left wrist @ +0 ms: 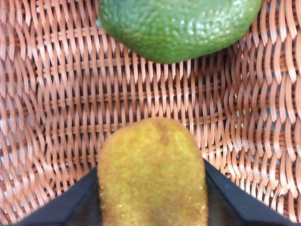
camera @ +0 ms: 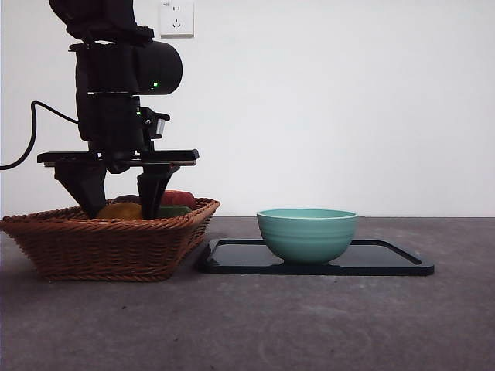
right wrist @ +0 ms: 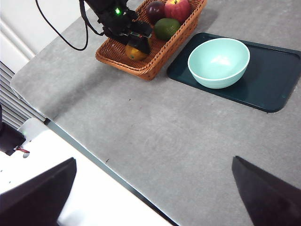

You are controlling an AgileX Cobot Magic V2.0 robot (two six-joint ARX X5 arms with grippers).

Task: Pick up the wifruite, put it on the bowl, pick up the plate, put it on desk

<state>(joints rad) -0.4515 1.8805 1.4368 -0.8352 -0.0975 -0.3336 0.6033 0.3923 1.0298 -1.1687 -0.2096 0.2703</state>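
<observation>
The wifruite (camera: pixel 120 210), a small orange-brown fruit, lies in the brown wicker basket (camera: pixel 100 247) at the left. My left gripper (camera: pixel 120 202) reaches down into the basket, its jaws against both sides of the wifruite (left wrist: pixel 150 174). The mint-teal bowl (camera: pixel 307 232) stands empty on the dark flat plate (camera: pixel 387 259), to the right of the basket. The right wrist view shows the left gripper (right wrist: pixel 134 44) over the wifruite (right wrist: pixel 134 52), the bowl (right wrist: pixel 218 61) and the plate (right wrist: pixel 277 80). My right gripper (right wrist: pixel 154 160) is open and empty, high above the desk (right wrist: pixel 155 127).
A green fruit (left wrist: pixel 178 23) lies just beyond the wifruite in the basket (left wrist: pixel 141 94). A red apple (right wrist: pixel 177 8) and a dark purple fruit (right wrist: pixel 155 9) lie at the basket's far end. The desk's edge (right wrist: pixel 94 157) runs below the right gripper.
</observation>
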